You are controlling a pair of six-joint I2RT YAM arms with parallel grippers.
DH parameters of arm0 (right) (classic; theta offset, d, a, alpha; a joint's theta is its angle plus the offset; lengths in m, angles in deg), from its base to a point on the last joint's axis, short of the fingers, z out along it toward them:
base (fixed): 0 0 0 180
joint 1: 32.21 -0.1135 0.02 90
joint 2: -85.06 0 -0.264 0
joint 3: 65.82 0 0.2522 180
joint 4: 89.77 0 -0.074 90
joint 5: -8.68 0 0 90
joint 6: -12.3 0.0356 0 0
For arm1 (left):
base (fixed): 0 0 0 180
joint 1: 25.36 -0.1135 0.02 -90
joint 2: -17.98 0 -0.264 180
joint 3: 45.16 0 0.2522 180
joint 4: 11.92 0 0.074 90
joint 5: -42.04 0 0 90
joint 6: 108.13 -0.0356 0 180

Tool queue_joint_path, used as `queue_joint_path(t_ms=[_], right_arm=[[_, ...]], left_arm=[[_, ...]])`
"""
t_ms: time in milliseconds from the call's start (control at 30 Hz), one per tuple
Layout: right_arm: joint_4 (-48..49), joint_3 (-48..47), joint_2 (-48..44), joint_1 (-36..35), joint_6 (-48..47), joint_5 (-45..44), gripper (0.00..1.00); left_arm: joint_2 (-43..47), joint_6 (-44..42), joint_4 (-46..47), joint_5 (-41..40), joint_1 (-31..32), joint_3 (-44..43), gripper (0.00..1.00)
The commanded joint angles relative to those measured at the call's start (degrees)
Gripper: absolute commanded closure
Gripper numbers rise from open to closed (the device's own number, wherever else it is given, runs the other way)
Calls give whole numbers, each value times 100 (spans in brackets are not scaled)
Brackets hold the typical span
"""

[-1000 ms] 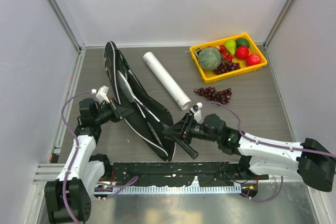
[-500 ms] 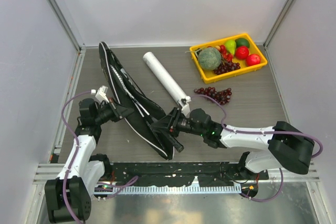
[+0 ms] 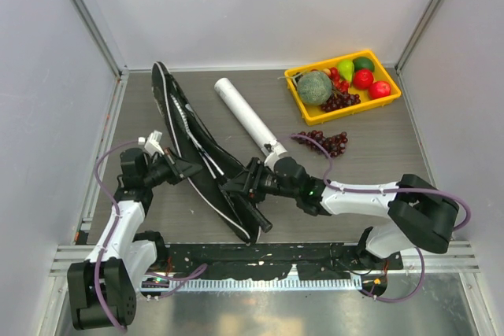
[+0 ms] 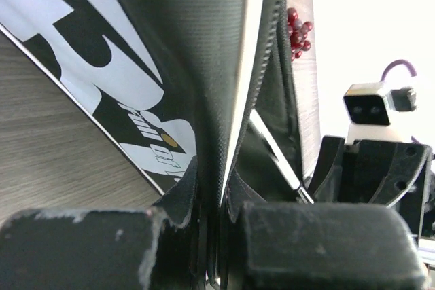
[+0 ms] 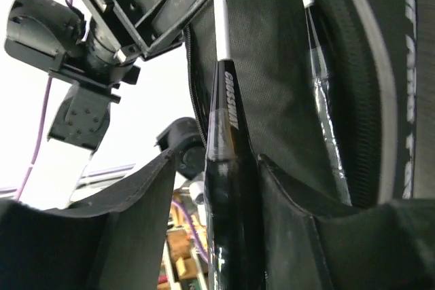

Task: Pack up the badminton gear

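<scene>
The black racket-shaped bag (image 3: pixel 181 127) lies diagonally at the left, its opening toward me. My left gripper (image 3: pixel 187 169) is shut on the bag's edge, and the fabric is pinched between its fingers in the left wrist view (image 4: pixel 214 212). My right gripper (image 3: pixel 236 186) is at the bag's mouth, around the black racket handle (image 3: pixel 258 218). In the right wrist view (image 5: pixel 216 168) the handle (image 5: pixel 228 195) rests against one finger, with a gap to the other. A second racket shaft (image 5: pixel 319 100) lies inside the bag. The long white tube (image 3: pixel 248 120) lies behind the right gripper. No shuttlecocks show.
A dark red grape bunch (image 3: pixel 323 142) lies right of the tube. The yellow tray (image 3: pixel 352 108) of fruit stands at the back right. Grey walls close in the table on three sides.
My right gripper has moved left toward the bag's mouth, and the racket handle has gone further into the bag with it. The left gripper has kept its hold on the bag.
</scene>
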Motion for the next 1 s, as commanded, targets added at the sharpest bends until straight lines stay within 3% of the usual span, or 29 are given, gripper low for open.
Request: queue_joint_path(t_ms=[0,267,367,667,967], right_arm=[[-1396,-765,-241,142,-1149,107,42],[-4483,-1908,-567,142,-3241,-32,37],[-5075,-2111,-540,-16,-3692,-313,38],[-5420,-2348,-180,-693,-4378,-1314,41],[-4612,-2199,207,-948,-4115,-967,45]], left_arm=[[-32,-316,-479,246,49,-330,100],[-217,-361,-578,96,49,-436,100],[-270,-229,-393,148,40,-366,100],[-331,-124,-156,236,40,-287,100],[-279,-124,-199,227,49,-287,100]])
